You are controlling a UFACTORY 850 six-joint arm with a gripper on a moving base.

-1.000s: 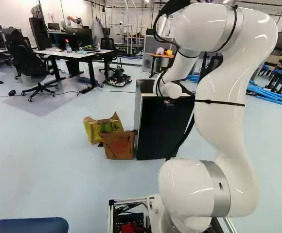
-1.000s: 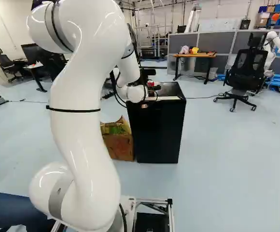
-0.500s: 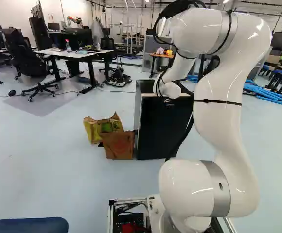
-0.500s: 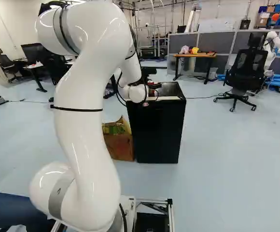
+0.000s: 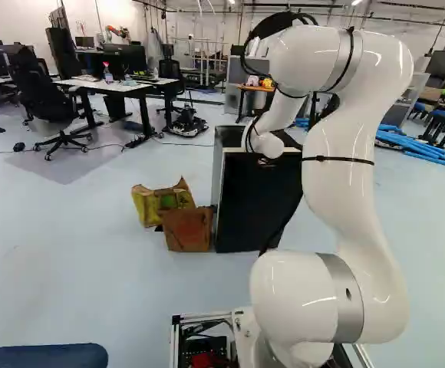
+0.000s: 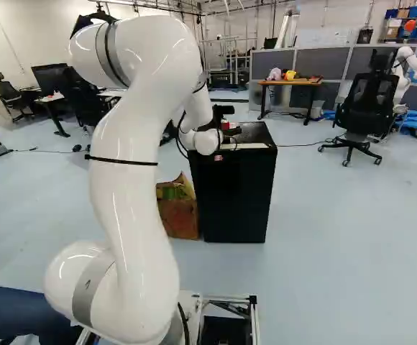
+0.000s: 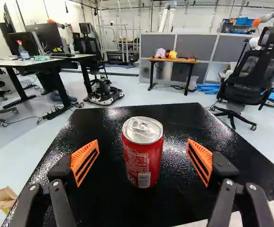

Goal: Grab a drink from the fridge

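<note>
While the gripper [image 6: 223,131] holds its two fingers wide apart above the fridge [image 6: 237,194], a red drink can [image 7: 143,161] stands upright on the black top, in the space between the orange pads [image 7: 85,161] and a little ahead of them; bare gaps show on both sides, so neither pad touches it; its silver lid [image 7: 142,130] faces up, the tab lying flat; on the floor, just beside the fridge, sit a brown bag [image 5: 188,228] and a yellow bag [image 5: 147,207]; an office chair [image 6: 367,104] stands well apart, at the right of the right base view.
</note>
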